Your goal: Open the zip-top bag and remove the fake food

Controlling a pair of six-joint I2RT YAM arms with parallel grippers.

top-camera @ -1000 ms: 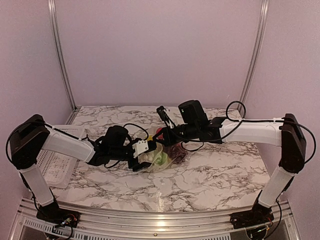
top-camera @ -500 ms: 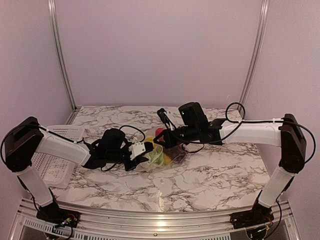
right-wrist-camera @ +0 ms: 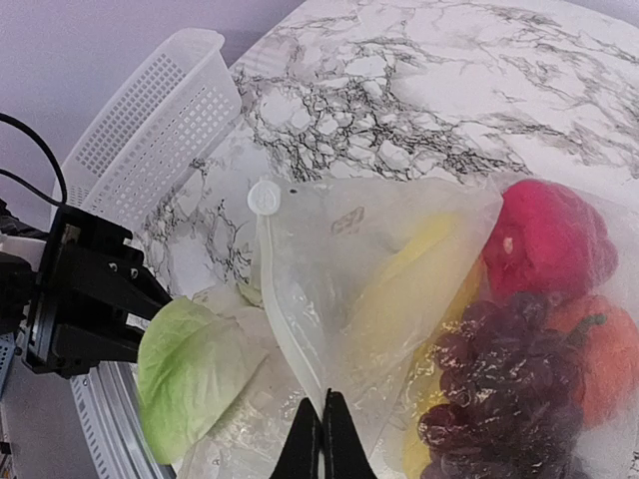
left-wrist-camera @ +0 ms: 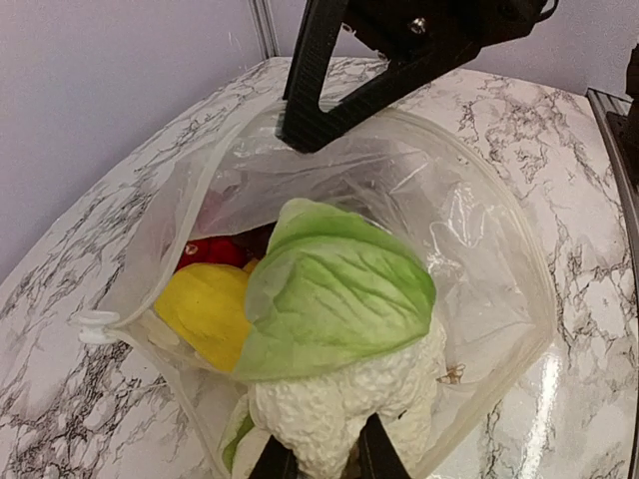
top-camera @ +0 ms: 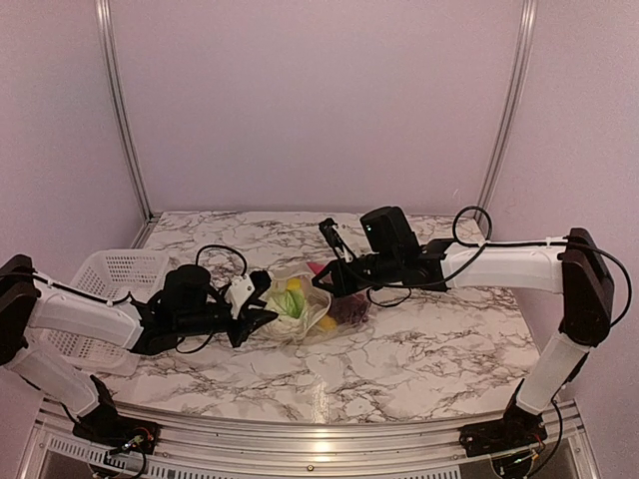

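Note:
The zip-top bag lies mid-table with its mouth open toward the left. My right gripper is shut on the bag's upper edge and holds it up. My left gripper is shut on a cream-white knobbly lump of the fake food, which has a green leaf and sits at the bag's mouth. Further inside are a yellow piece, a red round one, a dark grape bunch and an orange one. The white zip slider sits at the strip's end.
A white lattice basket stands at the left, just behind my left arm. The marble table stretches to the front and right. Metal rails run along the near edge.
My left gripper shut on the knobbly lump, then drew back to the left with it. The left gripper rose a little. The right gripper kept its hold on the bag edge.

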